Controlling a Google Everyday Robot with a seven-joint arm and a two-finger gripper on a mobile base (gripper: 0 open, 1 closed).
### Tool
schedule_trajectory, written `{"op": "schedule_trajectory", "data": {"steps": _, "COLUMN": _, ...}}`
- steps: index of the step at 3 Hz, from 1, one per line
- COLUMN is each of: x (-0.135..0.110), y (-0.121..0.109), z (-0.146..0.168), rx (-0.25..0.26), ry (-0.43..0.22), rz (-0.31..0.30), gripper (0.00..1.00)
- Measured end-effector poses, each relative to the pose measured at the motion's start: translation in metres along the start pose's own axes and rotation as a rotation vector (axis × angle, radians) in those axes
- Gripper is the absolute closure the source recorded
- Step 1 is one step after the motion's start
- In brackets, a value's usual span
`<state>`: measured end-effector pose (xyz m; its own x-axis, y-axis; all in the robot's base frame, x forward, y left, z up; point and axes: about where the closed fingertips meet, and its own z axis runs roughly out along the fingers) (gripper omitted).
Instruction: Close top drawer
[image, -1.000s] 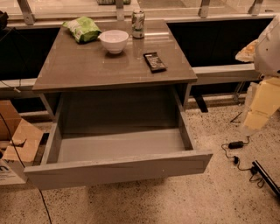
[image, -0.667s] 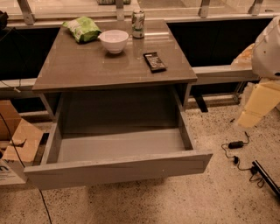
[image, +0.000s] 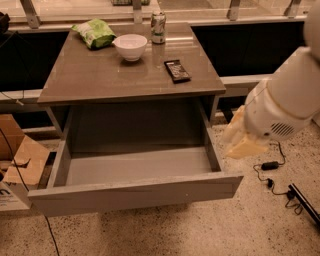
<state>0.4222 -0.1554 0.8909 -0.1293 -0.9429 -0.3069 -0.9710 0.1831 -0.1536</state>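
While the top drawer (image: 135, 192) stands wide open toward the camera, its plain flat grey front hangs over the speckled stone floor (image: 210, 232) and its smooth box interior shows bare. Above it, the cabinet top (image: 100, 82) is a glossy brown-grey slab. The robot's white rounded arm (image: 287, 102) comes in from the right, and the pale yellowish gripper (image: 243, 141) at its end hangs just beside the drawer's right wall, apart from the front; whether its fingers are apart or together cannot be told. A torn cardboard box (image: 22, 160) sits close to the drawer's left side. On the top stand a crumpled green bag (image: 94, 33), a round white bowl (image: 130, 47), a metal can (image: 158, 27) and a flat dark packet (image: 177, 70). A black cable with an adapter (image: 270, 165) lies on the floor to the right.
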Motion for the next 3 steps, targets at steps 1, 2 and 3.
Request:
{"op": "schedule_trajectory", "data": {"steps": 1, "x": -0.006, "y": 0.020, "z": 0.065, "rx": -0.103, "ry": -0.069, "rz": 0.018, "gripper": 0.88}}
{"op": "schedule_trajectory", "data": {"steps": 2, "x": -0.004, "y": 0.034, "z": 0.135, "rx": -0.218, "ry": -0.147, "rz": 0.094, "gripper": 1.00}}
{"op": "schedule_trajectory", "data": {"steps": 3, "x": 0.000, "y": 0.035, "z": 0.150, "rx": -0.243, "ry": -0.157, "rz": 0.110, "gripper": 1.00}}
